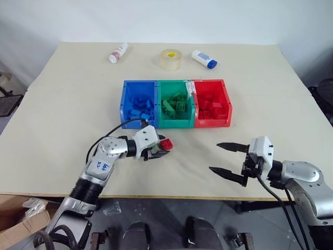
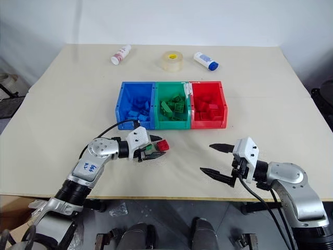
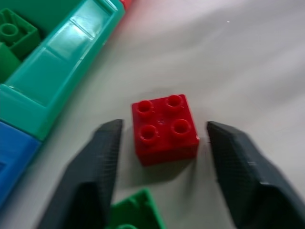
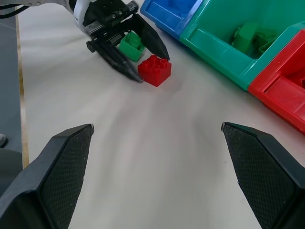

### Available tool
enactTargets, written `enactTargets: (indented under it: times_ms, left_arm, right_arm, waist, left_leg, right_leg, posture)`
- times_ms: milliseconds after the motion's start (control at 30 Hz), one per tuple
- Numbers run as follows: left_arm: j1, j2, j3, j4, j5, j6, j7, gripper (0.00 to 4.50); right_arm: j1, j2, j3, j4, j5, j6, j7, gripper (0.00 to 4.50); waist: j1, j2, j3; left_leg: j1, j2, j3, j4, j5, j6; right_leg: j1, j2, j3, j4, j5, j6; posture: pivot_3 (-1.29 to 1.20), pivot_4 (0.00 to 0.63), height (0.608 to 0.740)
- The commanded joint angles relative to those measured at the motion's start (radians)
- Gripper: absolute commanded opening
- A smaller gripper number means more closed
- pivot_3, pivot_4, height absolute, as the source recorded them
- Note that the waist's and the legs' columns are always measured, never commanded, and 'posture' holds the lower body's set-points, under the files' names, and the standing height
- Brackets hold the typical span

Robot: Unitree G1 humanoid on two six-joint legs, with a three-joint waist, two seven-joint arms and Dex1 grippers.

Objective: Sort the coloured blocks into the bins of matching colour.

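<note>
Near the middle of the frame, three bins sit side by side: blue [image 1: 138, 107], green [image 1: 175, 107], red [image 1: 212, 105]. Bare surface [image 1: 67, 99] lies all around them. Below the green bin, the left gripper [image 1: 163, 147] has its fingers part-open around a square red block [image 1: 166, 144], studs up, a green block [image 4: 130, 45] behind. The right gripper [image 1: 221, 158] gapes wide, empty, near the front edge.

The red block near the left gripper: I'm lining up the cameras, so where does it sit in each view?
Left eye: red block at the left gripper.
Right eye: same spot, before the green bin.
Left wrist: centre, flanked by the fingers.
Right wrist: upper middle.
Shared landmark: green bin.
</note>
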State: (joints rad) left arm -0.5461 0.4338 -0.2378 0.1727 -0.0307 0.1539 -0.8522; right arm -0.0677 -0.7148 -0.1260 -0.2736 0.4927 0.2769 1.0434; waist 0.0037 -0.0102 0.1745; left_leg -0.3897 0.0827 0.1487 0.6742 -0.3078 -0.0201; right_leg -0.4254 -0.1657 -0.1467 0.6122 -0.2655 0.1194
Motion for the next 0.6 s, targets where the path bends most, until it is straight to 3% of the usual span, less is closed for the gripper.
enactTargets:
  times_ms: [33,367,600]
  left_arm:
    - [-0.009,-0.021,-0.017,0.021,0.004,-0.029,-0.011,1.51]
    - [-0.04,-0.106,0.037,-0.018,-0.096,-0.113,-0.044,1.45]
    - [-0.205,-0.233,0.068,0.091,-0.085,-0.132,0.067,1.45]
  right_arm:
    - [0.001,-0.007,-0.03,-0.035,0.016,-0.008,-0.007,4.5]
    - [0.009,-0.019,-0.058,-0.029,0.023,-0.005,-0.014,4.5]
    - [0.013,-0.008,-0.128,-0.03,0.038,-0.002,-0.059,4.5]
  waist:
    - [0.0,0.0,0.0]
    - [0.02,0.0,0.0]
    - [0.023,-0.001,0.001]
  left_leg:
    - [0.0,0.0,0.0,0.0,0.0,0.0]
    - [-0.002,0.0,-0.001,0.006,-0.002,0.002]
    - [-0.005,0.0,-0.001,0.008,-0.002,0.003]
  right_leg:
    - [0.0,0.0,0.0,0.0,0.0,0.0]
    - [0.0,0.0,0.0,0.0,0.0,0.0]
    - [0.0,0.0,0.0,-0.001,0.001,0.002]
  posture:
    - [0.0,0.15,0.74]
    - [0.0,0.15,0.74]
    - [0.0,0.15,0.74]
